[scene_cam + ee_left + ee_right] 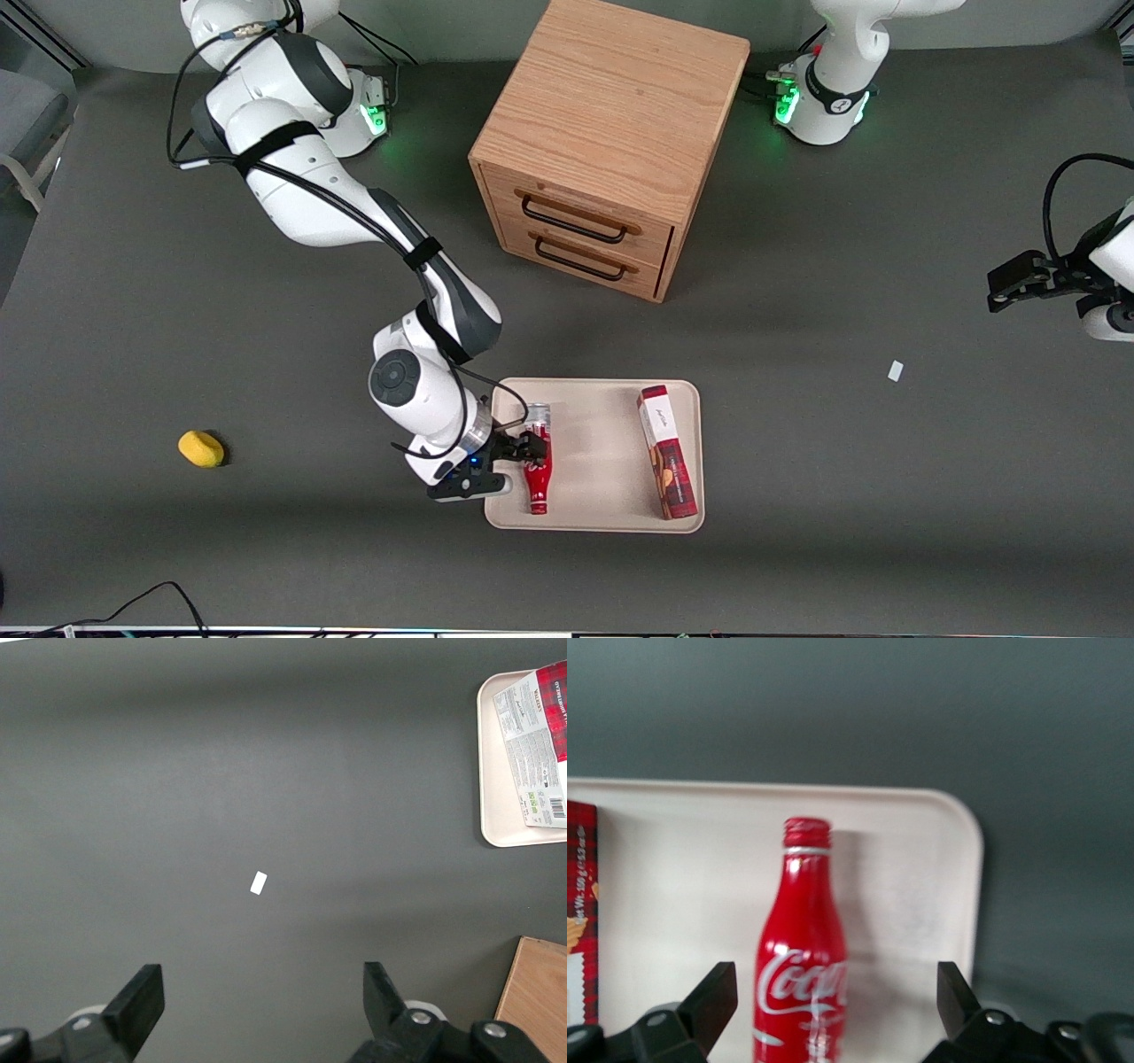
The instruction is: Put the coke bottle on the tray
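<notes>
The coke bottle [537,478] lies flat on the beige tray [594,443], along the tray's edge toward the working arm's end, with its red cap pointing at the front camera. My right gripper [532,447] is low over the bottle's body and open. Its fingers [713,997] stand wide on either side of the bottle [802,930] without touching it. The right wrist view shows the white script, the capped neck and the tray [921,868] under them.
A red-and-white snack box [667,452] lies on the tray's edge toward the parked arm, also in the wrist views [578,904] [536,753]. A wooden two-drawer cabinet [611,142] stands farther back. A yellow object [201,448] and a white scrap [896,371] lie on the table.
</notes>
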Available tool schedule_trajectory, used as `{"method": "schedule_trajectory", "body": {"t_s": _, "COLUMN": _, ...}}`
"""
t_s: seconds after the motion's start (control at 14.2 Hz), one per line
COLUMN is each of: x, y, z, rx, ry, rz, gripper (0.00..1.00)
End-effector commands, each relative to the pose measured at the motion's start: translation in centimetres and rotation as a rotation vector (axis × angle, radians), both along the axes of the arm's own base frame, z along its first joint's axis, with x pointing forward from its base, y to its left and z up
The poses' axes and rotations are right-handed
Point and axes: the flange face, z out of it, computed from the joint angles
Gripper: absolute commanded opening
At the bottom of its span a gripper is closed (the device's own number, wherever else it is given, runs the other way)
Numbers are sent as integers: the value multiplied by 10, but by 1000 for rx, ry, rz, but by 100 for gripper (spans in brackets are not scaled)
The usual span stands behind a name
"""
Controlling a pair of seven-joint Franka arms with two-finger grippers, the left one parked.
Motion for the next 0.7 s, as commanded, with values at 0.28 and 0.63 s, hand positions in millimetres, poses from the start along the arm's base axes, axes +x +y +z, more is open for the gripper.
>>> {"method": "schedule_trajectory", "body": {"t_s": 0.28, "x": -46, "y": -140, "z": 144, "rx": -189, "ry": 133, "rz": -96, "gripper": 100}}
{"method": "schedule_trajectory", "body": {"t_s": 0.63, "x": -92, "y": -238, "z": 209, "rx": -284, "ry": 193, "rz": -39, "gripper": 100}}
